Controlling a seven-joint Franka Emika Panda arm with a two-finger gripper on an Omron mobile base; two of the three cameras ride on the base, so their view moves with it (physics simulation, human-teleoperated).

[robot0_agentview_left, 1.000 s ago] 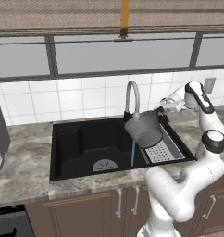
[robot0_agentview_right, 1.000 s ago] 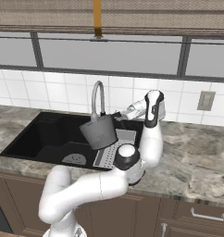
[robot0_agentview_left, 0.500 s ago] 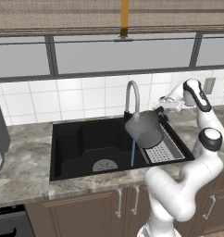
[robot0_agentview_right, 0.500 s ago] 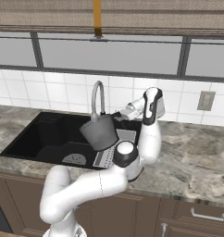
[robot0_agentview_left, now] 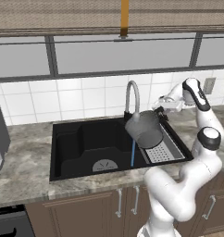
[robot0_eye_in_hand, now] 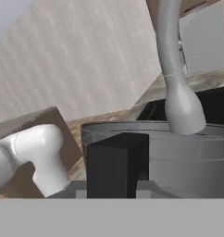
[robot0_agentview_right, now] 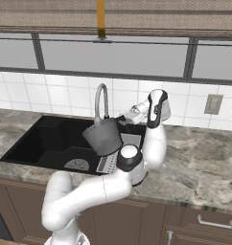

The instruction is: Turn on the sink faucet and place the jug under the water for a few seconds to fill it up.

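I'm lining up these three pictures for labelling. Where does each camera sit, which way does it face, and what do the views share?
Left base view: behind the arm on its left, looking forward and down at the sink; the arm rises at lower right.
Right base view: behind on its right, same scene; the arm rises at lower left.
Hand view: on the hand, looking along the gripper at the jug under the sink faucet.
Shared: both base views show the jug held under the faucet and the perforated tray.

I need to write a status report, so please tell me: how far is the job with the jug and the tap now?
Done: the tap is on, since a thin blue stream of water falls into the sink. In hand: the gripper holds the jug by its handle, tilted, with its rim right under the spout in the hand view. Left: holding it there a few seconds; how full it is cannot be seen.
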